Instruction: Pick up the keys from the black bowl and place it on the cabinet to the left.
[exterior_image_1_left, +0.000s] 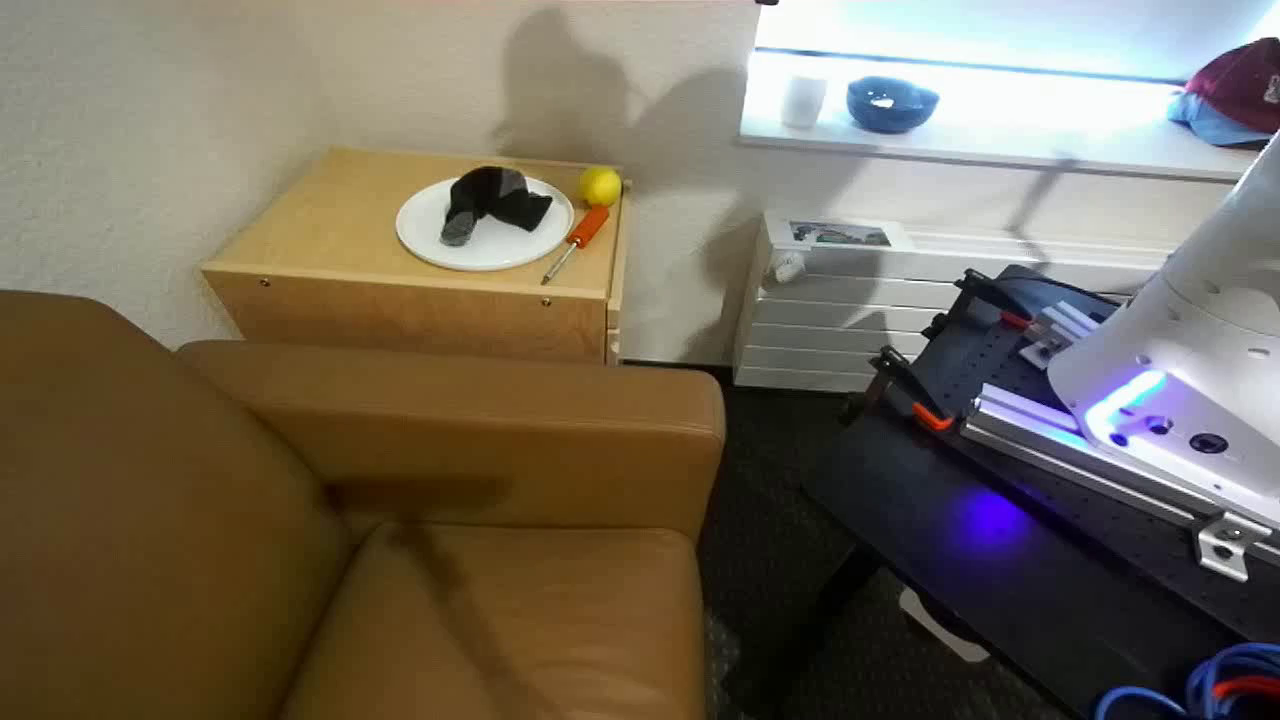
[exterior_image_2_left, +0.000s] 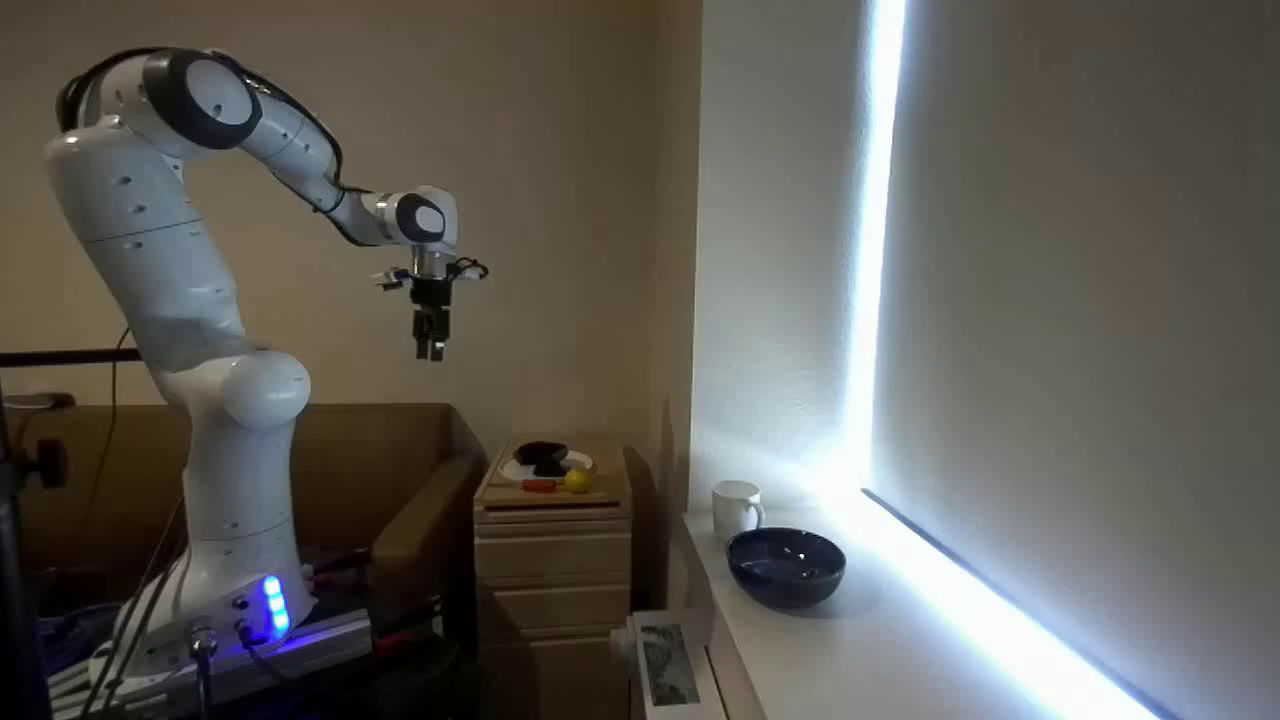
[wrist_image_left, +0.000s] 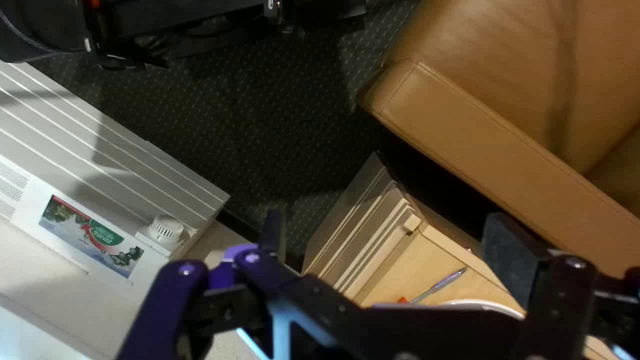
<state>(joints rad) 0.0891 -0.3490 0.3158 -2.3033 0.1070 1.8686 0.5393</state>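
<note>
Light is glinting off the glossy, round black bowl (exterior_image_2_left: 786, 588), which is sitting upright on the smooth white windowsill (exterior_image_2_left: 870, 655), just beside a pale cylindrical mug (exterior_image_2_left: 733, 510). Bright glints are showing inside it in both exterior views, leaving it unclear whether keys are lying there.

The pincer (exterior_image_2_left: 430, 352) is hanging in mid-air, pointing downward, well apart from the bowl and the cabinet (exterior_image_1_left: 320, 215). In the wrist view its blocky, matt-dark fingers (wrist_image_left: 512, 260) are standing wide apart. The rounded, smooth white arm (exterior_image_2_left: 182, 265) is standing with its base on a metal rail (exterior_image_1_left: 1050, 455) over a flat black worktop (exterior_image_1_left: 920, 500).

The cabinet is showing straight edges and a flat top of pale tan wood, and is carrying a flat, round white plate (exterior_image_1_left: 425, 225). Soft-looking black and grey cloth (exterior_image_1_left: 490, 195) is lying crumpled on the plate. Just beside the rim, a screwdriver (exterior_image_1_left: 590, 226) with an orange handle is lying next to a round yellow object (exterior_image_1_left: 601, 187). A padded, leather-like brown sofa (exterior_image_1_left: 470, 400) is standing close beside the cabinet.
</note>
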